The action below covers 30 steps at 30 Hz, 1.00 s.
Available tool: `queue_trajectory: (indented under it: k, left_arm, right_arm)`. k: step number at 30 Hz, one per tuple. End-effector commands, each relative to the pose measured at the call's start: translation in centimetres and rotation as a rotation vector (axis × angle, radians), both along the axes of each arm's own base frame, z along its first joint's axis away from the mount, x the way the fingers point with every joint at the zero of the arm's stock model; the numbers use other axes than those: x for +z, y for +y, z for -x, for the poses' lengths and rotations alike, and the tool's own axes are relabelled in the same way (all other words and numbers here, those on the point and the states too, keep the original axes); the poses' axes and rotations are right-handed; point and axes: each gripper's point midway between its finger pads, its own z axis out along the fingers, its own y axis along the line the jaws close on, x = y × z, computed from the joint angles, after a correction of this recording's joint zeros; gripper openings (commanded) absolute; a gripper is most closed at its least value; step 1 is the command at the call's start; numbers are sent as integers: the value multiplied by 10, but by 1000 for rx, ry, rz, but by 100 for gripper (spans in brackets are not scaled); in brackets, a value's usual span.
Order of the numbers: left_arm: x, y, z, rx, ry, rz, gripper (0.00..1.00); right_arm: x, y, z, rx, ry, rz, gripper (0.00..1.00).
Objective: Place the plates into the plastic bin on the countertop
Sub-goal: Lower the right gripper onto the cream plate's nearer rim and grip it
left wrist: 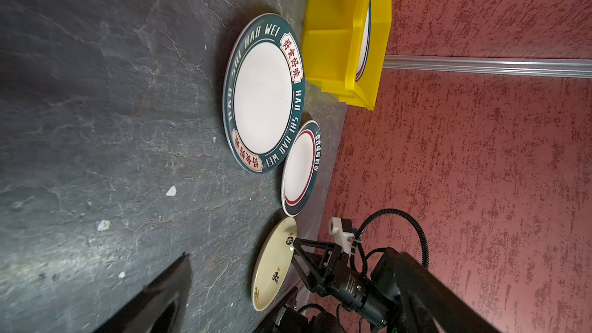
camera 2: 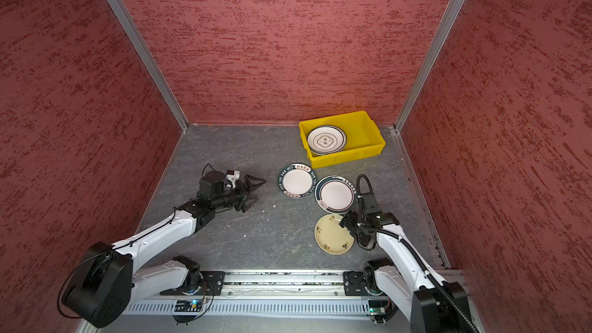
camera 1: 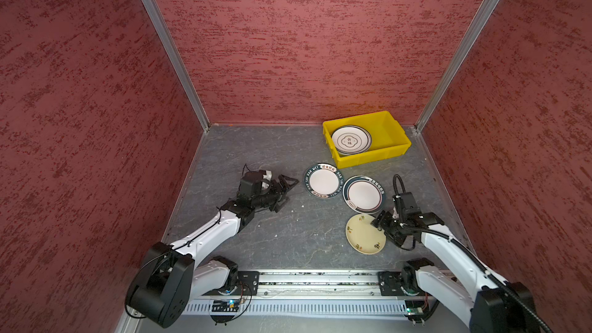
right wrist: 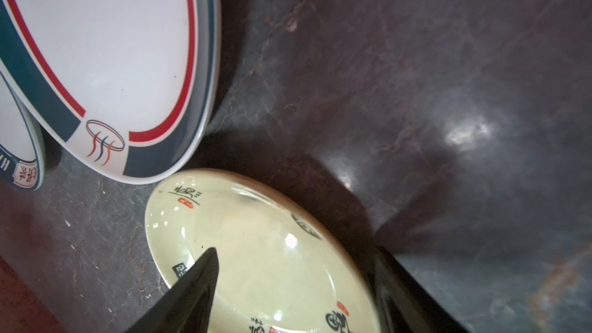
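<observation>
Three plates (camera 1: 323,180) loose on the countertop (camera 1: 256,155), more stacked in the plastic bin (camera 1: 368,156) at the back.
Onto the cream plate (right wrist: 272,219): right gripper (right wrist: 296,249) astride its rim, jaws part-open, nothing pinched yet. Best to slip the outer finger under the lip, squeeze firmly, lift level, steer clear of the green-rimmed plate (right wrist: 112,43) just beside. Left gripper (camera 1: 286,194) wide open, empty, well apart.

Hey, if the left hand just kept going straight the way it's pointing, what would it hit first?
Probably the green-rimmed HAO WEI plate: the open left hand aims at it across bare countertop. Depth is unclear, so it might pass just over the rim.
</observation>
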Motion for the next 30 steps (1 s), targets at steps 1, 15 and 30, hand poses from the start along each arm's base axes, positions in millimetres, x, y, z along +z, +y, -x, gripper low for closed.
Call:
queue_trajectory:
  k: [1,15,30]
  left_arm:
    - [2,-1,-3,-3,-7,14,99]
    - [0,5,-10,3,9,12,99]
    - [1,5,-11,0,7,14,99]
  right_arm:
    - [-2,8,1,-11,-5,-51,65]
    - [-10,27,20,-7,-21,-182,48]
    - [-14,22,18,7,-40,-134,16]
